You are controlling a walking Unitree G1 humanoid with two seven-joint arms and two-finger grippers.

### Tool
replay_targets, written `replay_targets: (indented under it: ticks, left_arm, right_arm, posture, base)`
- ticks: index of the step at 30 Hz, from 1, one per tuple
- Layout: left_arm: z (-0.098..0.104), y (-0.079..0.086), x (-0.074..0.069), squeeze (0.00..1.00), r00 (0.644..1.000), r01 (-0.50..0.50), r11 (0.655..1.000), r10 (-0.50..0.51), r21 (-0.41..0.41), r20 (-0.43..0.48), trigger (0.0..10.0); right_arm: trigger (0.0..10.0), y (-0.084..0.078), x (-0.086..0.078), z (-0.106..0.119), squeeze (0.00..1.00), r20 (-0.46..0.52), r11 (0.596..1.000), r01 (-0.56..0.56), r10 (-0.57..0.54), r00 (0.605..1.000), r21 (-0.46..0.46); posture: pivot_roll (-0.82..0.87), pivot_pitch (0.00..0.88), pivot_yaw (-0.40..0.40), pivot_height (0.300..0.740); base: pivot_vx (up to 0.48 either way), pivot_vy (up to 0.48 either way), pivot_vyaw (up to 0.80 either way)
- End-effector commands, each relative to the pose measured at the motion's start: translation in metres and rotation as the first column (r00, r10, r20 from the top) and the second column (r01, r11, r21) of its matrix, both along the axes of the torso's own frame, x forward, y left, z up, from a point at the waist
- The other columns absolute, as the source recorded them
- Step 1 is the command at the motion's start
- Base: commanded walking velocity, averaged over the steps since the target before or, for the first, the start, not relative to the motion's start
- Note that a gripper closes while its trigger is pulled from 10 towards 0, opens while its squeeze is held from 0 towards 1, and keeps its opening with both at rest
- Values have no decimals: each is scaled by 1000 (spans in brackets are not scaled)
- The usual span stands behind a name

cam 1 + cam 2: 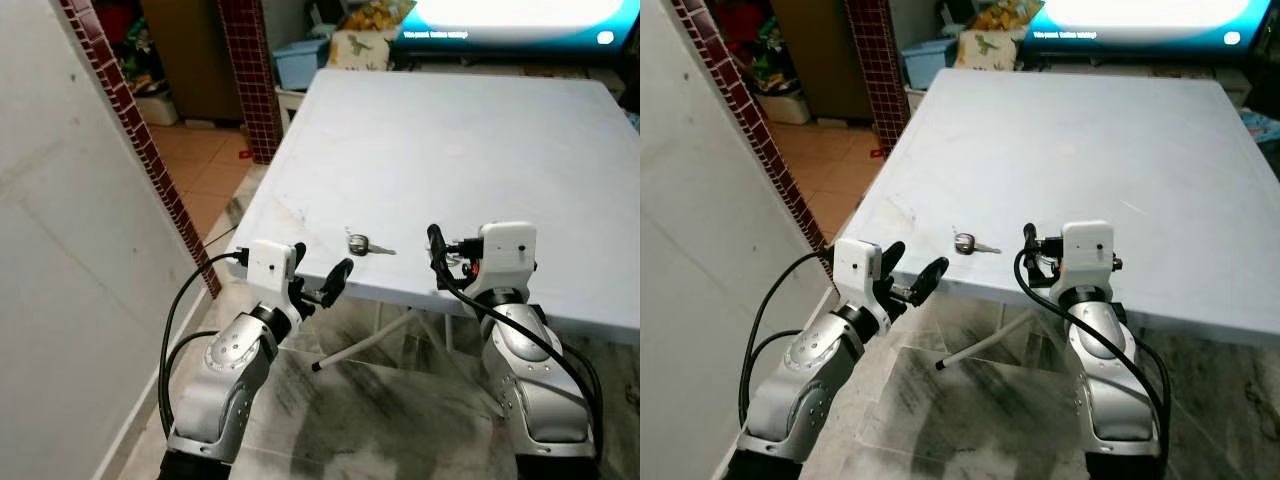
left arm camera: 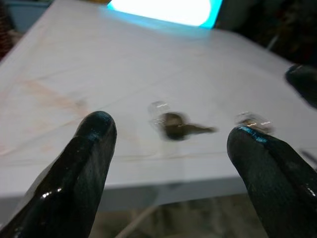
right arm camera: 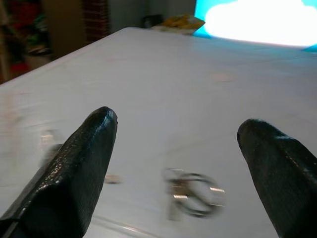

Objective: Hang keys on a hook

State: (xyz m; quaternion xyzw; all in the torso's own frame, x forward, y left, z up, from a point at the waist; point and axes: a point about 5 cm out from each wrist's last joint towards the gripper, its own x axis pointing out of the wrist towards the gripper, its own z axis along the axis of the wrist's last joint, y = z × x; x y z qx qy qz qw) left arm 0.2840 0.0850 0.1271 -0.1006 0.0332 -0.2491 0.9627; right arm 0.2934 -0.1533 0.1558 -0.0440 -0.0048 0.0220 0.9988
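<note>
Keys (image 1: 362, 244) lying near front edge of white counter (image 1: 450, 130), between both arms, ungrasped. You are hovering left gripper (image 1: 318, 281) just off counter edge, fingers spread wide; right gripper (image 1: 441, 258) hovering at edge, fingers apart too. Step in hand: approach before pickup. Next move is calling for low reach, closing on ring. No hook visible yet.

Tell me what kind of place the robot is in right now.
Most likely a lived-in home, perhaps a living room. A white folding table holds a key, a glowing TV screen stands behind it, and a tiled doorway beside a blue storage bin opens onto a cluttered room.
</note>
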Motion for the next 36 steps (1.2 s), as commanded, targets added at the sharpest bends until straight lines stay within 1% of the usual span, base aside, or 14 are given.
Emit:
replay_targets:
  ticks: [1, 4, 5, 7, 11, 13, 15, 16, 18, 23, 27, 29, 31, 36]
  left_arm:
    - [3, -3, 0, 0, 1000, 4, 1000, -4, 0, 11, 10000]
    - [1, -4, 0, 0, 1000, 13, 1000, -13, 7, -1, 10000]
    - [-1, -5, -2, 0, 1000, 24, 1000, -24, 5, -11, 10000]
    - [-3, -6, -3, 0, 999, 42, 999, -42, 7, -24, 10000]
    - [-4, -7, -6, 0, 997, 66, 998, -65, 2, -38, 10000]
    - [-5, -9, -10, 0, 993, 107, 994, -107, -2, -59, 10000]
    - [-7, -13, -16, 0, 980, 180, 984, -179, 7, -82, 10000]
    - [-8, -14, -17, 0, 976, 202, 979, -200, 11, -89, 10000]
    - [-8, -17, -22, 0, 964, 253, 967, -250, 16, -95, 10000]
    - [-9, -18, -26, 0, 950, 295, 955, -292, 15, -108, 10000]
    - [-8, -19, -29, 0, 940, 323, 946, -320, 7, -114, 10000]
    - [-8, -20, -32, 0, 924, 366, 931, -363, 7, -124, 10000]
    - [-8, -20, -33, 0, 920, 375, 927, -371, 13, -125, 10000]
    - [-7, -20, -34, 0, 914, 389, 921, -384, 20, -132, 10000]
  right_arm:
    - [10000, -8, 0, -2, 0, -7, 999, 35, -35, 999, -14]
    - [10000, -9, 1, -2, 0, -12, 999, 41, -41, 999, -15]
    - [10000, -11, 0, -5, 0, -30, 997, 72, -72, 997, -28]
    - [10000, -12, -1, -7, 0, -47, 996, 88, -90, 995, -34]
    - [10000, -13, -3, -11, 0, -60, 995, 88, -90, 994, -42]
    - [10000, -13, -7, -14, 0, -77, 995, 89, -93, 993, -45]
    - [10000, -16, -9, -20, 0, -109, 993, 100, -106, 988, -56]
    - [10000, -17, -10, -22, 0, -119, 993, 104, -110, 987, -61]
    - [10000, -20, -8, -26, 0, -146, 991, 109, -119, 982, -74]
    - [10000, -23, -2, -28, 0, -167, 991, 118, -127, 978, -63]
    - [10000, -23, 0, -29, 0, -174, 991, 118, -127, 977, -58]
    - [10000, -22, 3, -31, 0, -179, 992, 99, -111, 977, -78]
    - [10000, -22, 4, -31, 0, -180, 992, 99, -113, 977, -83]
    - [10000, -34, 10, -36, 0, -201, 988, 127, -143, 969, -87]
  posture:
    - [-91, 107, 63, 740]
    - [-91, 107, 63, 740]
    - [-91, 107, 63, 740]
    - [-91, 107, 63, 740]
    - [-91, 107, 63, 740]
    - [-89, 109, 65, 740]
    - [-89, 109, 67, 740]
    - [-89, 109, 67, 740]
    - [-89, 109, 67, 740]
    - [-83, 112, 72, 740]
    - [-83, 112, 72, 740]
    - [-83, 112, 72, 740]
    - [-64, 113, 71, 740]
    - [-63, 112, 74, 740]
  base:
    - [296, 0, 0]
    - [279, 0, 0]
    - [0, 0, 0]
    - [0, 0, 0]
    - [0, 0, 0]
    - [0, 0, 0]
    - [0, 0, 0]
    - [0, 0, 0]
    - [0, 0, 0]
    - [0, 0, 0]
    - [0, 0, 0]
    - [0, 0, 0]
    - [0, 0, 0]
    - [0, 0, 0]
